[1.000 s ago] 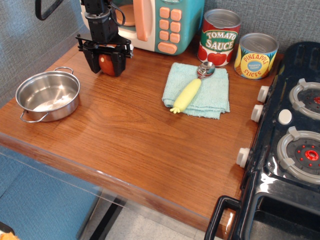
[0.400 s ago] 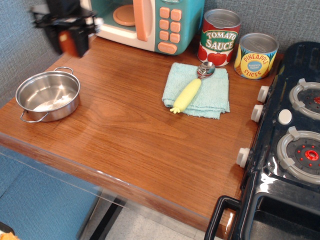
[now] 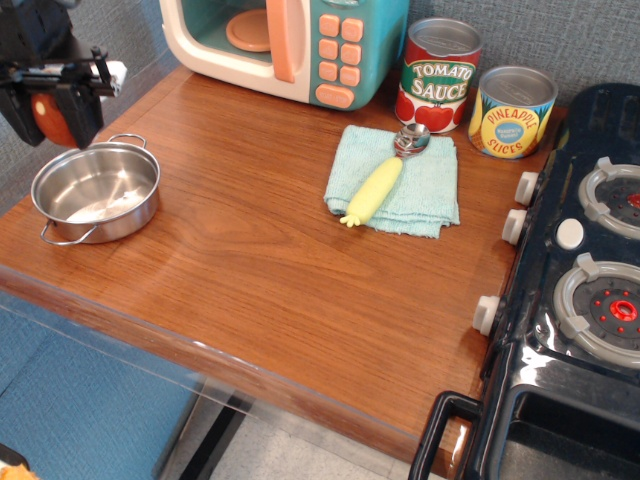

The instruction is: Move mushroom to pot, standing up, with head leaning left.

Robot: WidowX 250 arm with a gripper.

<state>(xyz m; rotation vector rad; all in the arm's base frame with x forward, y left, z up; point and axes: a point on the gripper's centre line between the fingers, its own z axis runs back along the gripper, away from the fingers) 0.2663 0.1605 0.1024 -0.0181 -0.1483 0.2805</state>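
Note:
The steel pot [image 3: 96,190] sits on the wooden counter near its left edge, with nothing inside. My gripper [image 3: 52,118] hangs in the air at the far left, just above and behind the pot's back-left rim. It is shut on the mushroom [image 3: 50,117], whose reddish-brown cap shows between the black fingers; its white stem is hidden.
A toy microwave [image 3: 290,45] stands at the back. A light blue cloth [image 3: 425,185] with a yellow-handled scoop [image 3: 380,185] lies mid-right. A tomato sauce can [image 3: 438,75] and a pineapple can [image 3: 512,112] stand behind it. A toy stove [image 3: 580,300] fills the right side.
My gripper has lifted the mushroom from the counter in front of the microwave and carried it left, toward the pot's back-left rim.

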